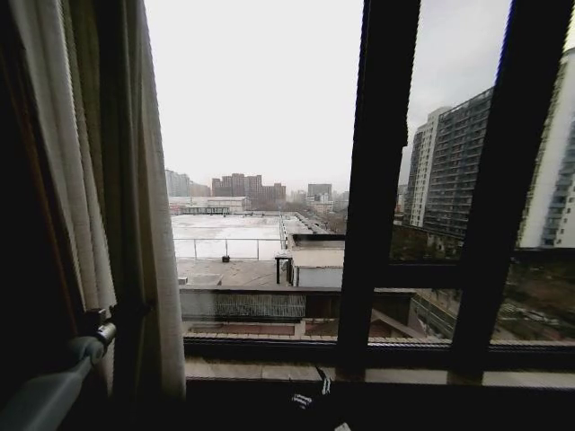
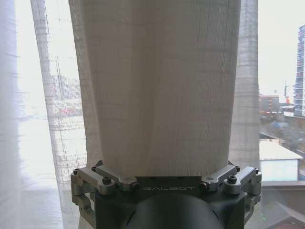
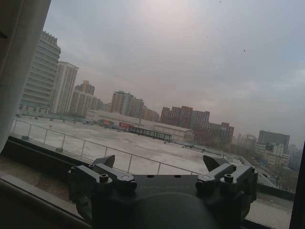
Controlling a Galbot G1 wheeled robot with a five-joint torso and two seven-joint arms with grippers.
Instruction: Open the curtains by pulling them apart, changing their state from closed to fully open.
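Looking from the head, you find the curtains (image 1: 135,206) bunched at the left edge of the window, glass bare across the middle and right; only this gathered panel is visible. The cloth is sheer, loosely woven and light: it should slide with little pull, but it is soft and will slip or snag, so take a thick fold of the bunch, not a single layer. The left gripper (image 2: 164,179) sits against that panel, jaws spread wide, cloth hanging between them and touching the base; they are not closed on it. The left arm (image 1: 54,382) reaches in beside the bunch. The right gripper (image 3: 159,164) faces the bare window (image 3: 181,71), jaws apart, empty.
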